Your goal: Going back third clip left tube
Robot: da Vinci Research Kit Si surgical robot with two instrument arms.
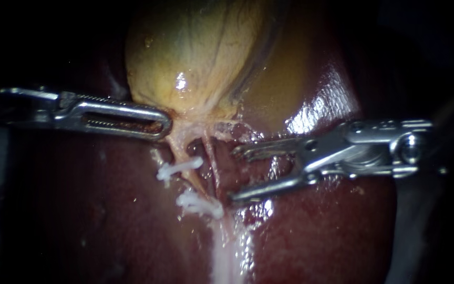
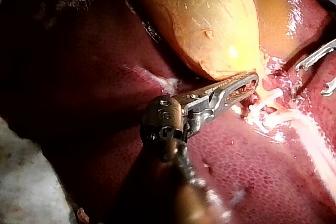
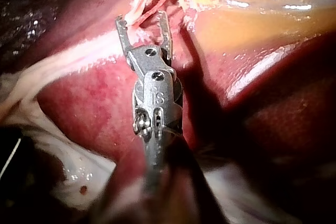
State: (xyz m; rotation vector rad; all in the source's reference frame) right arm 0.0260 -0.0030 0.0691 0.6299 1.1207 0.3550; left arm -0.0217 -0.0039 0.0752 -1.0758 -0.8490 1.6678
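The left instrument (image 1: 161, 125) is brought in level from the left, and its jaws are seen closed together on the tapering neck of the gallbladder (image 1: 195, 52). The pale tissue there is drawn towards their tip, so the hold is judged to be for tension, keeping the neck lifted and the structures below it spread apart over the liver (image 1: 316, 236). Just below that grip the left tube (image 1: 191, 182) is laid bare, running down and to the right. Two white clips are made out across it, an upper clip (image 1: 179, 169) and a lower clip (image 1: 200, 205), with a short bare stretch left between them. A third clip cannot be told apart with certainty. Beside the left tube, a thinner right tube (image 1: 212, 163) is seen, without a clip. Further right, the right instrument (image 1: 235, 175) is held with its jaws wide apart and nothing loaded between them. Their tips are pointed at the tubes and lie just beside the right tube, and in the right wrist view a strand of tissue is seen running between the tips, though nothing is gripped. Empty, open jaws fit a withdrawal, which is judged best drawn straight back so that no strand is snagged.
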